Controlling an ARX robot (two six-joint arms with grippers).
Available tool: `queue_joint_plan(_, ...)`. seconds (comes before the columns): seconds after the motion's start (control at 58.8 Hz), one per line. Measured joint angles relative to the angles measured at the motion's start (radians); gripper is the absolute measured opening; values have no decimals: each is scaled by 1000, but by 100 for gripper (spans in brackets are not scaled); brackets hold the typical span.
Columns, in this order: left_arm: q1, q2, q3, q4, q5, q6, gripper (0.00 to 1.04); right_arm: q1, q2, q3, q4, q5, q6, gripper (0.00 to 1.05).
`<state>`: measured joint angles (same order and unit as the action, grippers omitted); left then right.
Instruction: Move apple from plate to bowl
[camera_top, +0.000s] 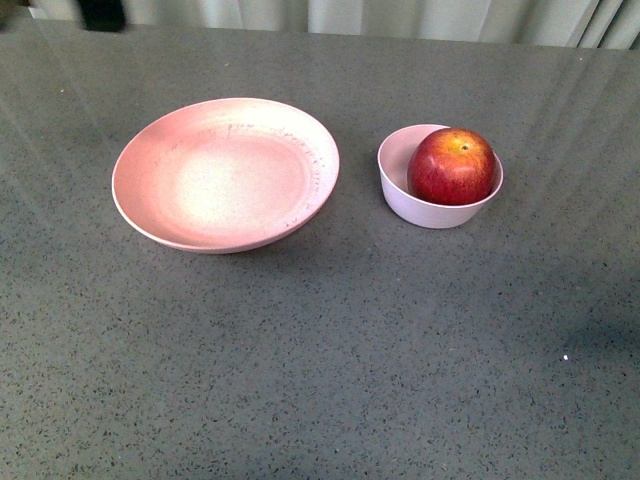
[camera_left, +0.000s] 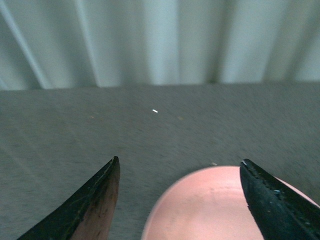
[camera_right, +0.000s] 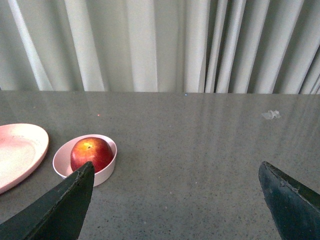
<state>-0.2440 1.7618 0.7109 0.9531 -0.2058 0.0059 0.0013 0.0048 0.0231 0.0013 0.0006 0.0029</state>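
The dark red apple (camera_top: 452, 166) sits inside the small pale pink-lilac bowl (camera_top: 412, 206) right of centre on the grey table. The wide salmon-pink plate (camera_top: 225, 172) stands empty to the bowl's left. Only my left gripper shows in the front view. My left gripper (camera_left: 179, 165) is open and empty, with the plate's rim (camera_left: 200, 205) showing between its fingertips. My right gripper (camera_right: 177, 170) is open and empty, back from the bowl (camera_right: 62, 160); the apple (camera_right: 91, 152) shows past one fingertip (camera_right: 75, 200), and the plate's edge (camera_right: 20, 150) shows beside the bowl.
Pale curtains (camera_right: 150, 45) hang behind the table's far edge. A small crumpled scrap (camera_right: 270, 114) lies on the grey table (camera_top: 350, 360) far from the bowl. The dark blur at the front view's top left is my left gripper.
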Motion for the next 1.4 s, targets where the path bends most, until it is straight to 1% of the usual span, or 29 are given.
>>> queue_joint_plan(0.034,45,-64,-77,71,25,0,59,0,0,0,0,0,0,96)
queue_joint_plan(0.051,75,-118,-127,96,48,-2,54,0,0,0,0,0,0,96)
queue_joint_plan(0.102,130,-238,-231,110,91,-3,41,0,0,0,0,0,0,96)
queue_joint_plan(0.119,135,-251,-245,111,93,-3,39,0,0,0,0,0,0,96)
queue_joint_plan(0.221,159,-343,-359,113,113,-3,20,0,0,0,0,-2,0,96)
queue_joint_plan(0.272,162,-365,-390,112,125,-3,13,0,0,0,0,-1,0,96)
queue_joint_plan(0.323,167,-404,-428,107,134,-4,2,0,0,0,0,-1,0,96)
queue_joint_plan(0.391,174,-461,-470,99,144,-4,2,0,0,0,0,0,0,96)
queue_joint_plan(0.425,179,-466,-489,124,152,-4,2,0,0,0,0,0,0,96)
queue_joint_plan(0.476,215,-483,-529,145,199,-4,2,0,0,0,0,-2,0,96)
queue_joint_plan(0.579,241,-550,-581,107,200,-4,2,0,0,0,0,-1,0,96)
queue_joint_plan(0.885,241,-833,-663,-84,206,-4,2,0,0,0,0,-1,0,96)
queue_joint_plan(1.242,241,-1083,-695,-296,206,-4,2,0,0,0,0,-1,0,96)
queue_joint_plan(1.395,241,-1210,-696,-412,206,-4,2,0,0,0,0,-1,0,96)
